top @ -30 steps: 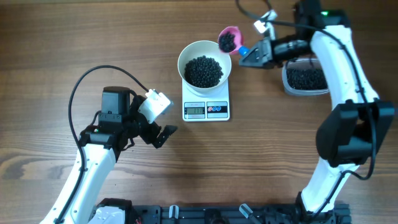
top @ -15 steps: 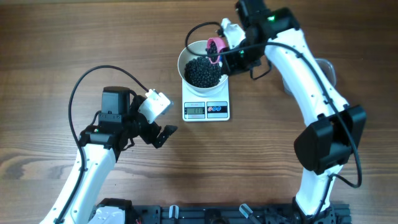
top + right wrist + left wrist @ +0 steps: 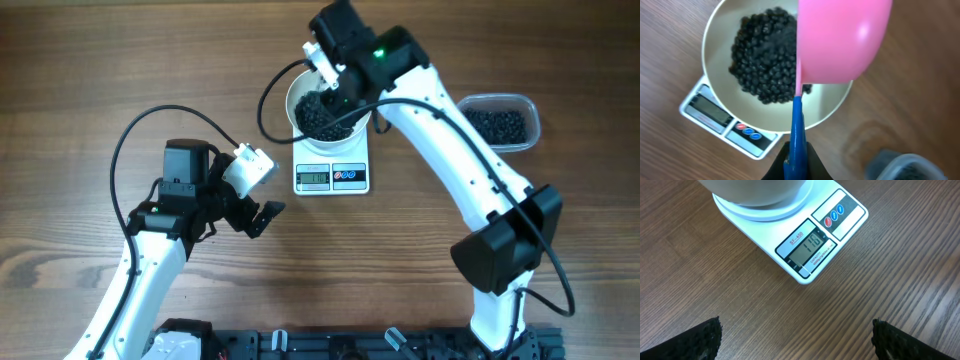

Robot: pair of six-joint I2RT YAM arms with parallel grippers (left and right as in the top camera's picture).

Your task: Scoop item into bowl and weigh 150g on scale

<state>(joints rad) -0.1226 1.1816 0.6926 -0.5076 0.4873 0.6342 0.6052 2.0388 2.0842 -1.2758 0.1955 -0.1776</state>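
- right gripper (image 3: 796,162) is clamped shut on the blue handle of a pink plastic scoop (image 3: 840,40). A second ago that scoop sat loaded and level, just off the far-right rim of the round white bowl (image 3: 820,105).
- Since then the right arm has swung left over the bowl and rolled the scoop over. The wrist view shows only its pink underside, mouth down above the pile.
- small round black-dark blue pieces (image 3: 762,55) lie heaped in the bowl. Can't tell whether any are left in the scoop.
- The bowl sits on the flat white square kitchen scale (image 3: 840,227), far-centre of the brown wooden surface (image 3: 100,60).
- grey digital display (image 3: 807,245) reads in the 110s, last digit unclear. That is short of 150, and the reading may not have settled.
- Judgement: this dump is done or nearly so. More scoops are needed, smaller ones near target to avoid overshoot.
- clear rectangular plastic container (image 3: 500,122), right of the scale, holds plenty more pieces and is no longer covered by the arm.
- left gripper (image 3: 800,342): fingers wide apart, holding nothing, parked near-left of the scale, unchanged over the last second.
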